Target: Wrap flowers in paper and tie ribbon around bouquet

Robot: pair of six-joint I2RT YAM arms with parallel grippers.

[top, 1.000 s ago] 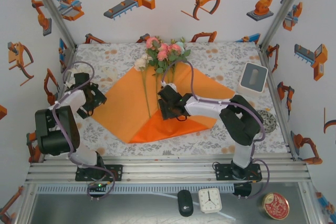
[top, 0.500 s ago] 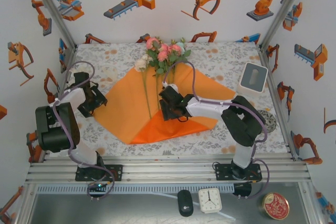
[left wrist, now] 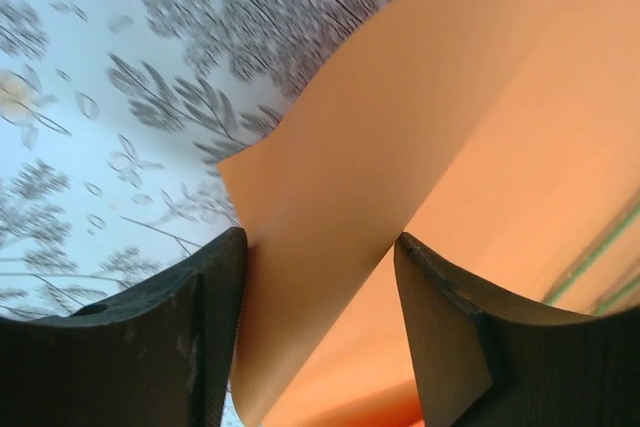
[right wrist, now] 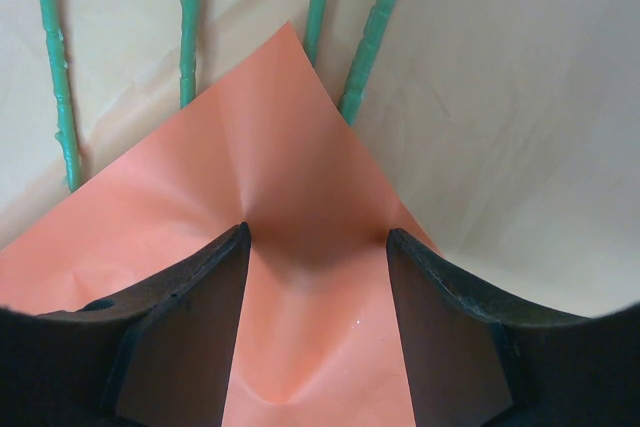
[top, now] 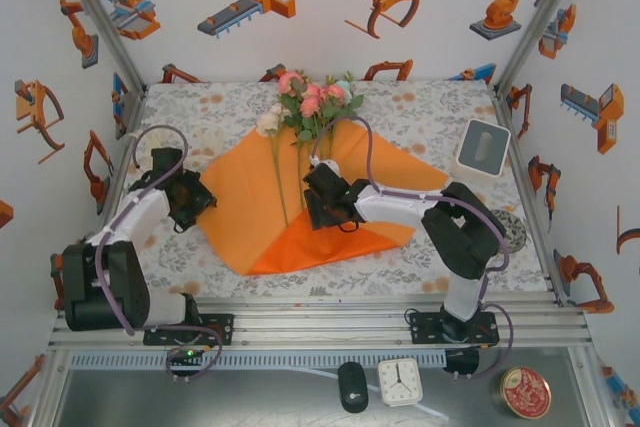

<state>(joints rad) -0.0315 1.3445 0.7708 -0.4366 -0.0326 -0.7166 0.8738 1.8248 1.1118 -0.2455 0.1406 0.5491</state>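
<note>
Between the two black fingers [left wrist: 150, 347] of the left gripper [left wrist: 318, 237]: one raised corner of the large, thin, bright orange paper sheet [left wrist: 480, 97]. Corner stands up curled and meets both inner faces. Jaws part-way apart; firm pinch or loose bracket, cannot tell. Gripper sits at the sheet's left corner, toward the table's left edge.

Right gripper [right wrist: 316, 230]: jaws likewise part-way apart, set on the sheet's folded flap [right wrist: 290, 147]. Flap puckers into a shallow crease between the fingers and touches both. Squeezed or only pressed, cannot tell. Position: mid-table.

Count, paper: 1 sheet. Lies diamond-wise across the middle of the grey-and-orange floral-print table [top: 420, 107]; matte, smooth apart from fold lines. Near corner is folded toward the far edge, making a deeper-orange triangle whose point lies over the stems.

Count, flowers: 1 small bunch of pink, white and pale-green flowers [top: 312, 99]. Thin green stems [right wrist: 190, 17]: 4 in the right wrist view, knobbly, side by side, lower ends hidden under the flap. Blooms lie past the sheet's far corner, near the middle of the table's far edge. One cream bloom sits left of the pink cluster. Blooms too small to count exactly.

Others: 1 white box with grey top [top: 482, 147], far right corner of the table, well apart from the sheet.
</note>
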